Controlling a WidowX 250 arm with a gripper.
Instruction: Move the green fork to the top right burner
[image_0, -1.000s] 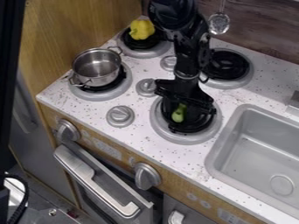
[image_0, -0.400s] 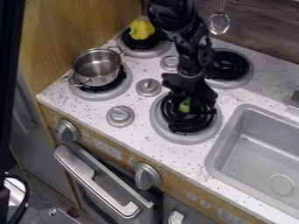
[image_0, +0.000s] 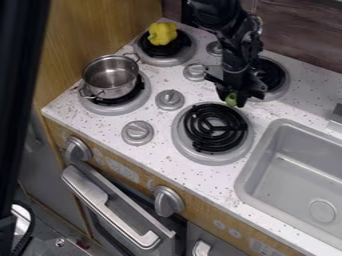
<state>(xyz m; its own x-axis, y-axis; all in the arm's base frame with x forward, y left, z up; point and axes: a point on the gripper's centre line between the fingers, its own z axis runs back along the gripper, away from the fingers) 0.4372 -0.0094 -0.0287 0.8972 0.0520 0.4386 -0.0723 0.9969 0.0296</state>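
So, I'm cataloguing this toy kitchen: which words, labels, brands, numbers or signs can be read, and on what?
None can be read.
Too small to read: the pale printed patch on the light-brown wooden front panel.
Also too small: the pale round marks and the pale rectangular patch farther right on that panel.

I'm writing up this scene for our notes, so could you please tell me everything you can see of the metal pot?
The pot is round and silvery, shiny like bare metal, with a thin rim and two loop handles, one toward the picture's upper right and the other toward its lower left. It stands upright without a lid, its inside floor in view. It rests on the black coil of the lower-left burner, set off toward the upper left.
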